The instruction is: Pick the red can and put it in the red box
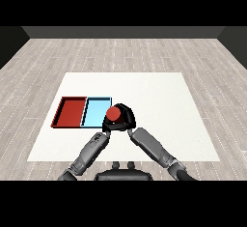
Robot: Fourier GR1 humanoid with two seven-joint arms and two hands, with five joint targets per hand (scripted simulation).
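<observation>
The red can [114, 114] shows its round red top at the middle of the right edge of the light blue tray [95, 109]. My right hand [128, 118] is curled round the can from the right and behind. My left hand [106, 124] sits close against the can's lower left side, and the can and the other hand hide much of it. The red tray [71, 111] lies to the left of the blue one, with nothing in it. I cannot see whether the can rests on the table or hangs above it.
The two trays lie side by side on the left half of the white table [159, 105]. Both grey forearms [154, 148] come in from below and meet at the can. Wooden floor surrounds the table.
</observation>
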